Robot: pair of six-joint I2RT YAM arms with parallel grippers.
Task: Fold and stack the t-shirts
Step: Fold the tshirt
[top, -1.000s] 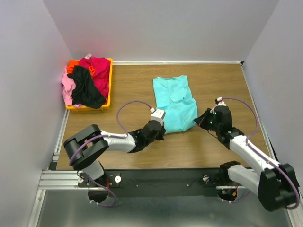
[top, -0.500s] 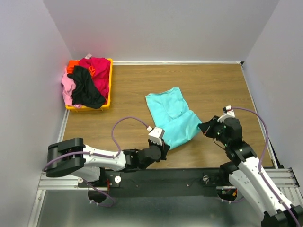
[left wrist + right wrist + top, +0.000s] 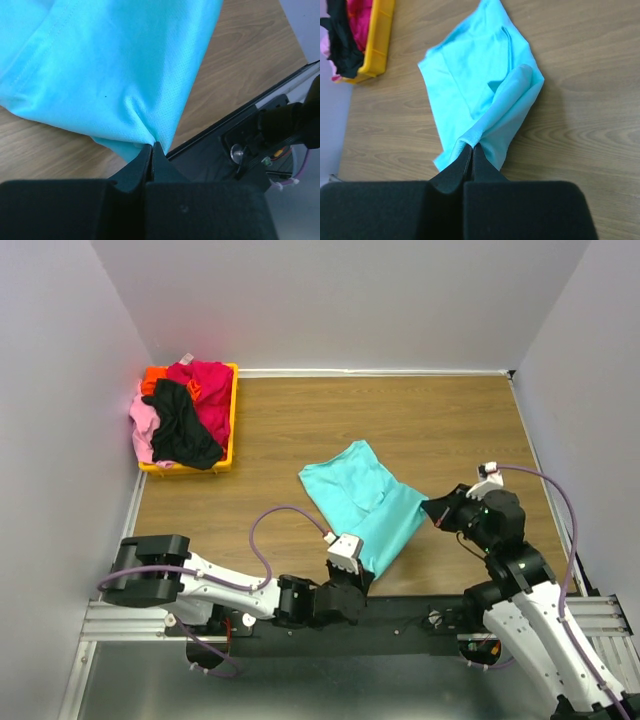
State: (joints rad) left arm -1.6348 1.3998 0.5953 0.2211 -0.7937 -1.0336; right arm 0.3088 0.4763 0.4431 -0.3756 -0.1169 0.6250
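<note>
Top view: pinching the turquoise t-shirt (image 3: 362, 502) at lower centre of the table (image 3: 450, 420), left gripper (image 3: 370, 572) on its near corner, right gripper (image 3: 430, 507) on its right corner. Hiding most of the left fingertips under the wrist. Showing a yellow-orange bin (image 3: 233, 420) of other t-shirts (image 3: 185, 415) at upper left, well apart.

Left wrist view: pressing fingers together on a turquoise fold; cutting off the cloth at the top edge.

Right wrist view: squeezing a bunched corner; cropping the bin at upper left.

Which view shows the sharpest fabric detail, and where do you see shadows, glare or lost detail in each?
Top external: even, soft light, no glare, the turquoise t-shirt crisp. Left wrist: weave sharp close to the left gripper, whose black body is featureless. Right wrist: soft shadow on the table beside the shirt; right gripper equally dark.
</note>
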